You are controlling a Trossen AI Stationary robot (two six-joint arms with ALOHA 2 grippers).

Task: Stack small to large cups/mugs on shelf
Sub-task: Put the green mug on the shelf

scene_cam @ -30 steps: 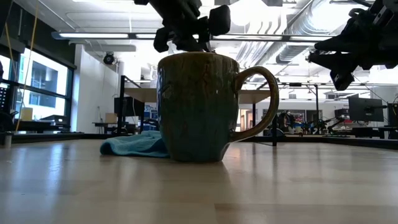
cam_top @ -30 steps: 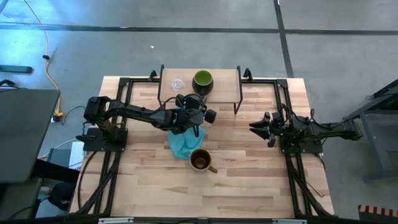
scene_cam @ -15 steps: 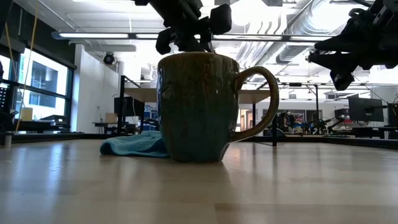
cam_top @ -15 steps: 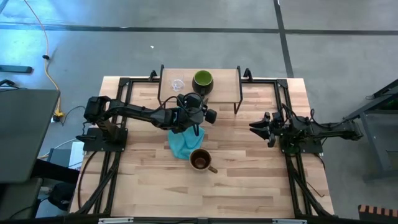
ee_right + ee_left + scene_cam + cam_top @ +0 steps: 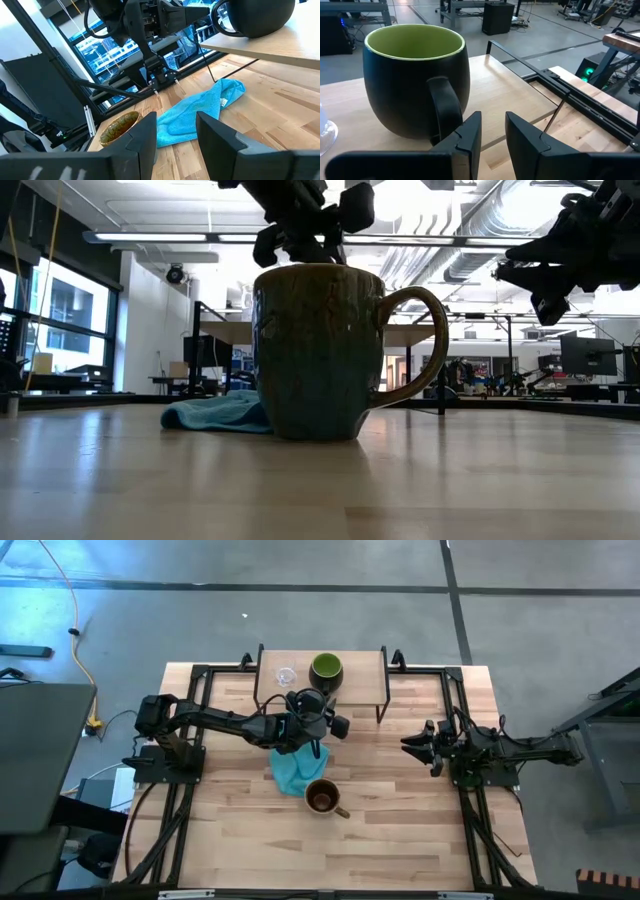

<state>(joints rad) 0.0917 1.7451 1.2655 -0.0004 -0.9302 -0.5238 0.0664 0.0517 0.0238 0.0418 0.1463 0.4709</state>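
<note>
Olive-tan mug [image 5: 322,798] with a brown inside stands nearest on the striped wooden counter [image 5: 400,830], upright, its handle turned toward the right arm's side; in the low view it fills the middle of the picture. Just behind it, touching or nearly so, lies a crumpled teal-blue cloth [image 5: 290,771]. Above the cloth's far edge hangs the left pincer [image 5: 492,132], its fingers a narrow gap apart and closed on nothing, aimed at the handle of the dark mug [image 5: 415,75] right before it. That mug, green inside, sits upright on the shelf [image 5: 365,675], a small light-wood board on thin black legs at the counter's far edge. Beside it on the same board, apart from it, stands the tiny clear glass cup [image 5: 286,675]. Off to the right, well away from the mugs, the right pincer [image 5: 175,132] waits above the counter with its fingers spread and empty
</note>
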